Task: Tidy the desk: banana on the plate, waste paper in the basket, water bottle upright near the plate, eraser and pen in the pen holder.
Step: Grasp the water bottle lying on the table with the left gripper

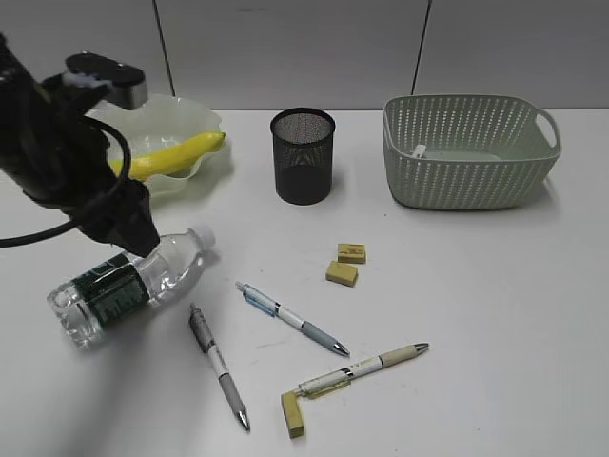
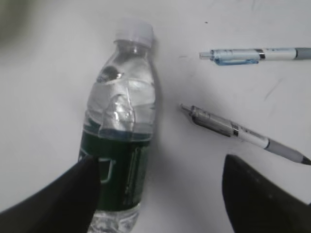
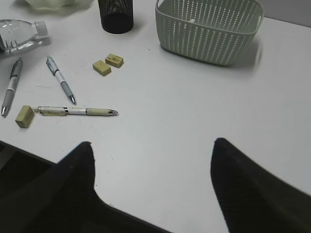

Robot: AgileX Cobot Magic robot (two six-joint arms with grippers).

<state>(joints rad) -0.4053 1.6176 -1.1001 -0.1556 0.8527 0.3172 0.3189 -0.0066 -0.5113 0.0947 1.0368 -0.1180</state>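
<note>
Bottle (image 1: pixel 130 284) lies on its side on the desk (image 1: pixel 495 314), just in front of the plate (image 1: pixel 181 124), its long axis slanting with the white cap toward the pen holder (image 1: pixel 303 155) and its base toward the near left edge. The banana (image 1: pixel 171 156) rests in the plate, lengthways across it. The left gripper (image 2: pixel 158 194) hangs low over the bottle's dark-green label with its jaws spread apart, one finger (image 2: pixel 73 199) at the label's edge, the other clear of the bottle on the desk side; nothing is clamped. Right of the bottle lie a grey pen (image 1: pixel 219 367) and a blue pen (image 1: pixel 290 318), near it but apart; beyond them a beige pen (image 1: pixel 362 368) with an eraser (image 1: pixel 293 414) at its end, and two more erasers (image 1: pixel 346 264) in front of the pen holder. The basket (image 1: pixel 471 150) stands right of the pen holder. The right gripper (image 3: pixel 153 184) hovers over bare desk, jaws wide apart, empty. The label's print is too blurred to read.
</note>
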